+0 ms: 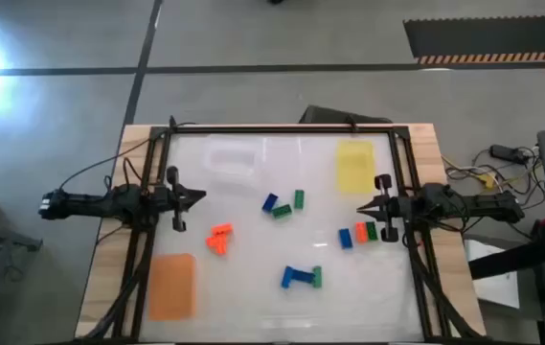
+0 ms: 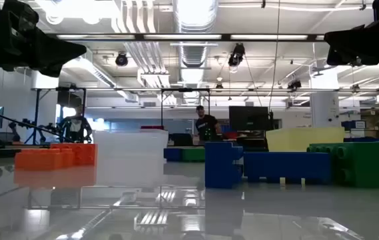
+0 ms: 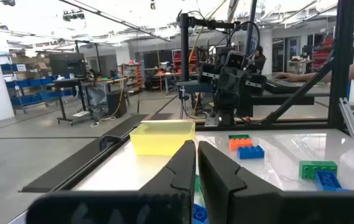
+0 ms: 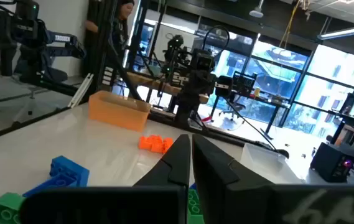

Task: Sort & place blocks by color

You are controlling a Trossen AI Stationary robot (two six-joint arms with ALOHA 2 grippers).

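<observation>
Three bins stand on the table (image 1: 253,297): an orange bin (image 1: 171,285), a yellow bin (image 1: 354,165) and a clear bin (image 1: 231,159), hard to make out; none holds a brick. The writing "TROSSEN" is readable on a robot arm. Blue, green and orange blocks (image 1: 291,203) sit scattered mid-table. The left gripper (image 1: 198,198) and right gripper (image 1: 362,208) wait at opposite edges, fingers nearly together, holding nothing.

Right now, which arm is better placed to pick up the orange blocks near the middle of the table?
Left. The orange blocks lie just past the left gripper, on its half of the table. The right gripper sits farther off, beside other blocks.
</observation>
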